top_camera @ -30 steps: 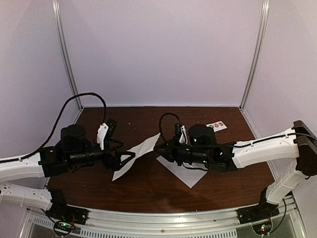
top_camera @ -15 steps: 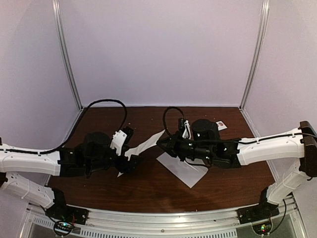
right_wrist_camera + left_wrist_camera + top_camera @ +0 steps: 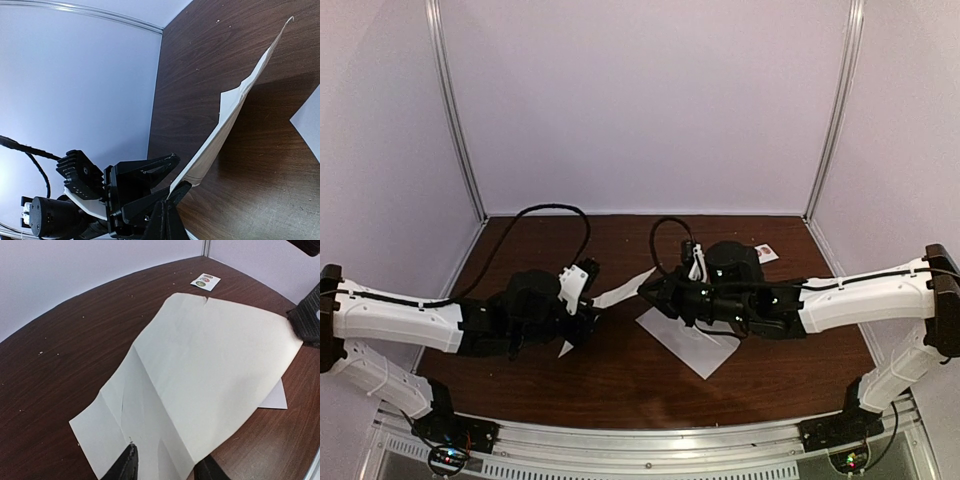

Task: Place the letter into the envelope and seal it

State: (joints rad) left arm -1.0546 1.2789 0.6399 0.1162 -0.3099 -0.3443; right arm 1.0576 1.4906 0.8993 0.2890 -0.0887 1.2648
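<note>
The letter (image 3: 210, 360) (image 3: 620, 293), pale and creased with diagonal folds, hangs tilted above the table between both arms. My right gripper (image 3: 645, 290) is shut on its right corner; in the left wrist view it (image 3: 306, 322) shows at the far right edge. My left gripper (image 3: 167, 457) straddles the letter's near left edge, one finger above the paper and one below, jaws still apart. In the right wrist view the letter (image 3: 235, 115) rises edge-on, with the left gripper (image 3: 179, 173) open round its end. The envelope (image 3: 695, 345), plain and white, lies flat beneath.
A small white card of round stickers (image 3: 760, 253) lies at the back right of the brown table (image 3: 620, 385), also seen far off in the left wrist view as the sticker card (image 3: 205, 281). Pale walls enclose three sides.
My left arm has reached right to the letter's left end, and its jaws have narrowed around the edge. The right gripper keeps its hold, almost still.
</note>
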